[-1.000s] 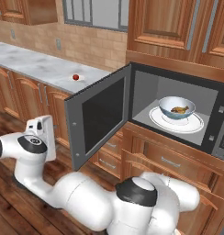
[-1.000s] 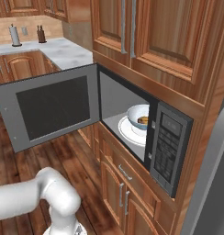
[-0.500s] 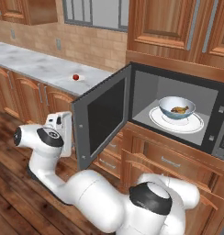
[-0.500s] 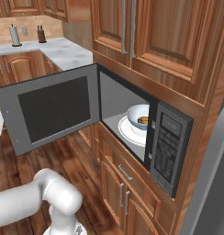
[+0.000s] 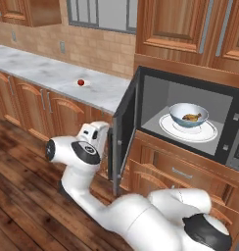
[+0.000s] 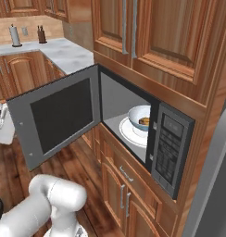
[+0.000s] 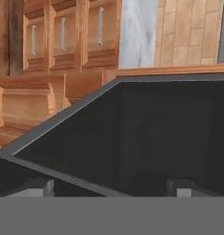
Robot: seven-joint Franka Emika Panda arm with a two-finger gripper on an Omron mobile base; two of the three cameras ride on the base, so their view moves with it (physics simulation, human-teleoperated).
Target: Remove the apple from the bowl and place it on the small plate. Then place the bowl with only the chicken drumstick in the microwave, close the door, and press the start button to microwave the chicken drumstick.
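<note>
Overhead, brown wood cabinets [image 5: 187, 29] above grey marble counter [image 5: 53, 73]; gripper [image 7: 111, 186] wide, seemingly right against door [image 7: 146, 142].

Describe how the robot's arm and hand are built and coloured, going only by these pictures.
The arm is made of smooth, rounded glossy white segments, with dark grey to black caps and bands at the joints. The hand is a boxy white block at its end. In the hand view, its fingertips are small, squared and dark grey with lighter faces. No cables are visible.
</note>
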